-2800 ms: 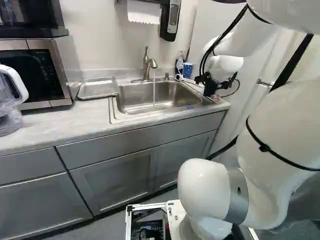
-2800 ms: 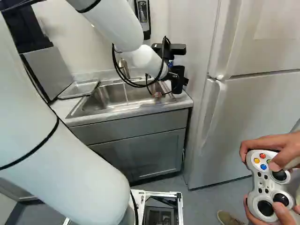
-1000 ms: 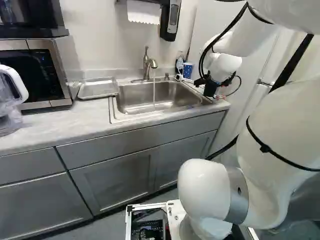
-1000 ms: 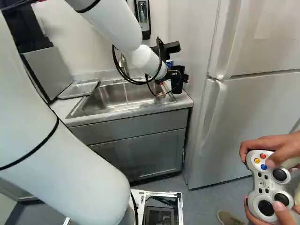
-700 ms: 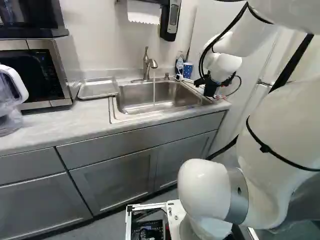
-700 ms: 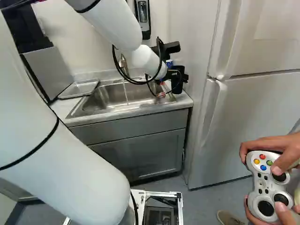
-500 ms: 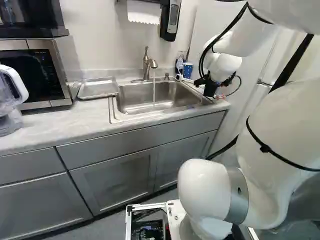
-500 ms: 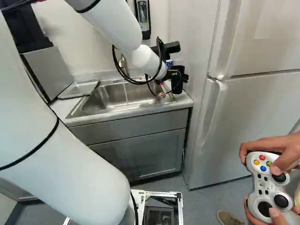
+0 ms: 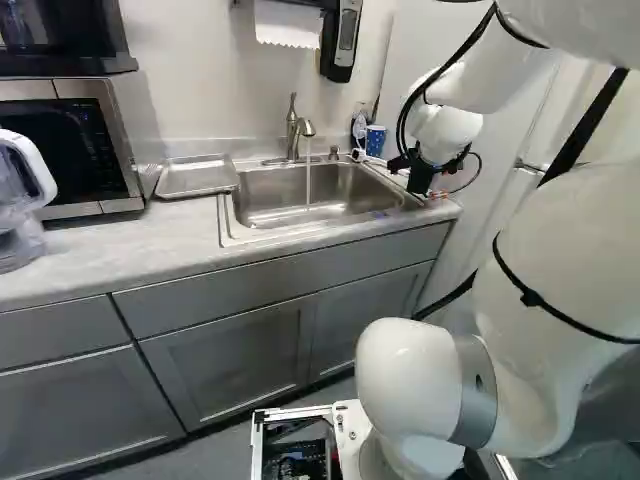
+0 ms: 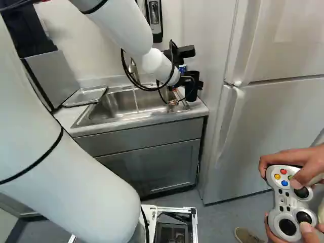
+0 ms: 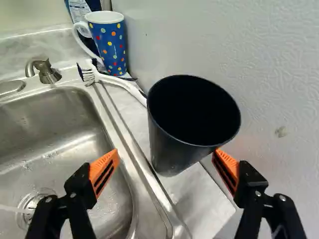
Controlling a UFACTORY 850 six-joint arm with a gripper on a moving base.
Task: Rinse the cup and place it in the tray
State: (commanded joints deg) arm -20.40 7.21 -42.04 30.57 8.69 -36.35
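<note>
My gripper [image 10: 186, 94] is at the right end of the sink, beside the black cup [image 10: 193, 85]. In the wrist view the gripper [image 11: 165, 167] stands open. Just ahead, between the lines of its fingers, the black cup [image 11: 172, 152] stands upright on the narrow counter strip. One orange pad [image 11: 227, 167] overlaps the cup's rim in that view; whether they touch I cannot tell. A gap separates the other pad [image 11: 104, 172] from the cup. Water runs from the faucet [image 9: 297, 128] into the sink [image 9: 270, 195]. The metal tray [image 9: 196, 177] lies left of the sink.
A blue dotted mug [image 11: 110, 47] and a white brush [image 11: 119, 82] are behind the black cup. The wall [image 11: 279, 99] rises close beside it. A fridge [image 10: 273, 126] stands to the right; a microwave [image 9: 80, 150] is left of the tray. Hands hold a controller [image 10: 291, 200].
Since the earliest frames, my wrist has turned and shifted slightly at the sink's right end, tilting its black camera mount. Over the last second the arm has hardly moved. The base has stayed put.
</note>
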